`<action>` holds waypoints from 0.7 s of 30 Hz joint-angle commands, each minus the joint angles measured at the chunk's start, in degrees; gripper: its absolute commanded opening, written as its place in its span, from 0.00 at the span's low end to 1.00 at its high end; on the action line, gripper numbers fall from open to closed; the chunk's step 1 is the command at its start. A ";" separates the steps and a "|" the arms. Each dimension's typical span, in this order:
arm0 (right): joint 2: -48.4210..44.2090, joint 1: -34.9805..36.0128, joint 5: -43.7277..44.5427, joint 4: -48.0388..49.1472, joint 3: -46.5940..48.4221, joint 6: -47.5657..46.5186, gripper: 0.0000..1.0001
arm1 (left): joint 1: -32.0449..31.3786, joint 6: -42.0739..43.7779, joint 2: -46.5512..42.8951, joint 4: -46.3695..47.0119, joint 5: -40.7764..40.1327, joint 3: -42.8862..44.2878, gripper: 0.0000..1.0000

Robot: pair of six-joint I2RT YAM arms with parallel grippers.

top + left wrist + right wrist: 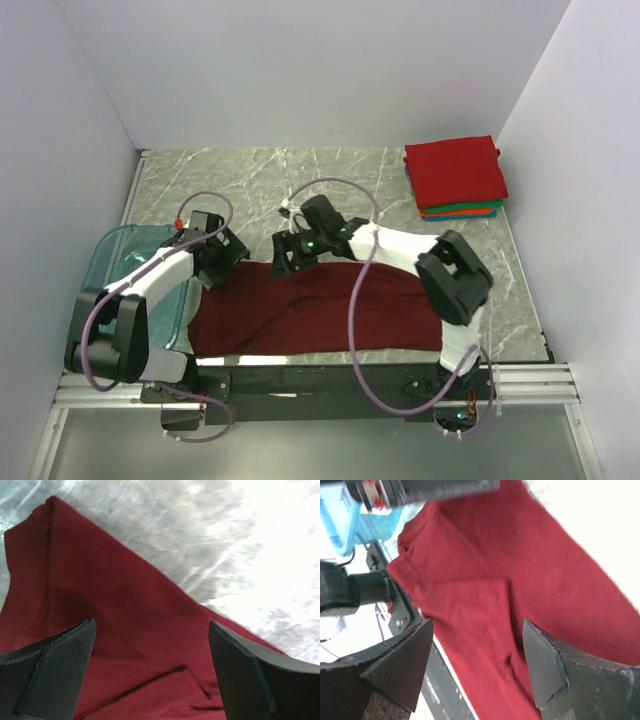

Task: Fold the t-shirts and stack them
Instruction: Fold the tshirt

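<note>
Grey tabletop (300, 175) bears the maroon shirt (320, 310), seemingly mid-fold; left claw (152, 665) and right claw (477, 665) gape empty, likely needing an edge next.

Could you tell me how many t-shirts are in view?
5: maroon t-shirt spread along the near edge; red, green, orange, blue folded, piled at far right; more may hide underneath.

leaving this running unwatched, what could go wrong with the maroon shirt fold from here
1. The right arm's cable drapes across the maroon shirt; it might snag cloth during a fold.
2. The shirt's near hem lies along the front edge of the table; a pull toward the arms could slide it off.
</note>
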 commanded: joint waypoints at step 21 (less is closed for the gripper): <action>9.87 7.51 -0.15 -1.03 6.50 -2.09 0.74 | 2.67 3.41 4.53 5.99 4.11 -5.47 1.00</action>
